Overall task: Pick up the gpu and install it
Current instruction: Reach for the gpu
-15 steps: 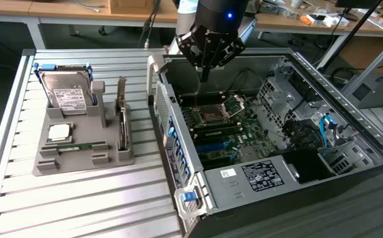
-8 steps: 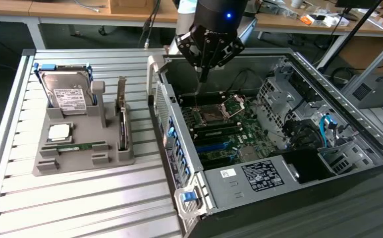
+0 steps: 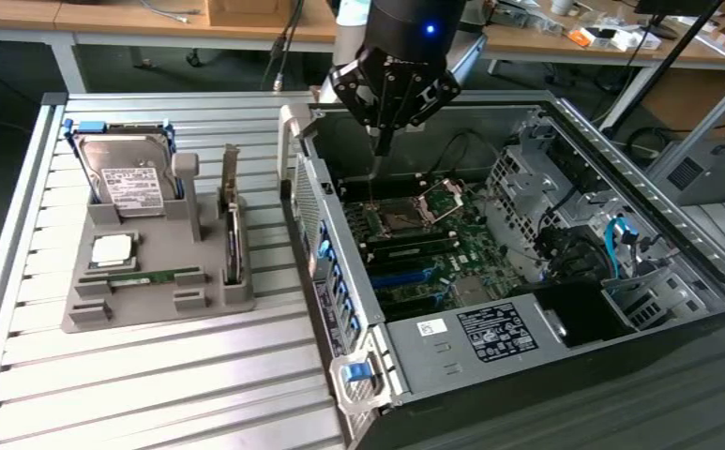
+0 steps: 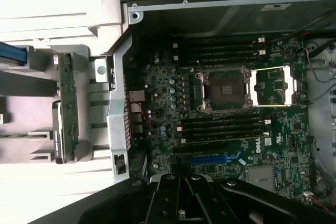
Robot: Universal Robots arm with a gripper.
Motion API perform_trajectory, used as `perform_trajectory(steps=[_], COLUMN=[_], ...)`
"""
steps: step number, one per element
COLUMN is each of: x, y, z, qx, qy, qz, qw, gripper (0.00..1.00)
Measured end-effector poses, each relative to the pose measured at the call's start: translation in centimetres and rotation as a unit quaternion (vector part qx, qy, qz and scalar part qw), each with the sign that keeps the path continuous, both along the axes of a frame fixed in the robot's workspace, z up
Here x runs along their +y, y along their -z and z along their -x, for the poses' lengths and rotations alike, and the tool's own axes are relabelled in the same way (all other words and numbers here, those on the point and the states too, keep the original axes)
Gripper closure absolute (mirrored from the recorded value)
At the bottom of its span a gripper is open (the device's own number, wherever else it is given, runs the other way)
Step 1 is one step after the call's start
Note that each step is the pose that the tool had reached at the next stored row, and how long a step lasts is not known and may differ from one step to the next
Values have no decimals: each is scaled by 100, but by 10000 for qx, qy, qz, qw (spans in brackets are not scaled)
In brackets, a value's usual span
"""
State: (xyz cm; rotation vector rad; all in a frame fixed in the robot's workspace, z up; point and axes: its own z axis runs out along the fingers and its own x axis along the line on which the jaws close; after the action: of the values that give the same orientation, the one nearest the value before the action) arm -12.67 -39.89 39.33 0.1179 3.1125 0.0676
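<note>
The gpu (image 3: 231, 230) stands on edge in a slot along the gray holder's (image 3: 149, 300) edge nearest the computer case (image 3: 316, 202), with its long axis parallel to that case wall. The gripper (image 3: 384, 141) hangs over the motherboard (image 3: 431, 239) inside the open case. It points straight down, jaws together and empty. The gpu lies across the wall, toward the exterior view's left.
</note>
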Motion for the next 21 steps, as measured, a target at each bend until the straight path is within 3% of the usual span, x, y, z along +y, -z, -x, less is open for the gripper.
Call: perform_trajectory(steps=[21], x=[0], y=[0], z=[62], qx=[0], qy=[0], qz=[0], qw=[10000], gripper=[90])
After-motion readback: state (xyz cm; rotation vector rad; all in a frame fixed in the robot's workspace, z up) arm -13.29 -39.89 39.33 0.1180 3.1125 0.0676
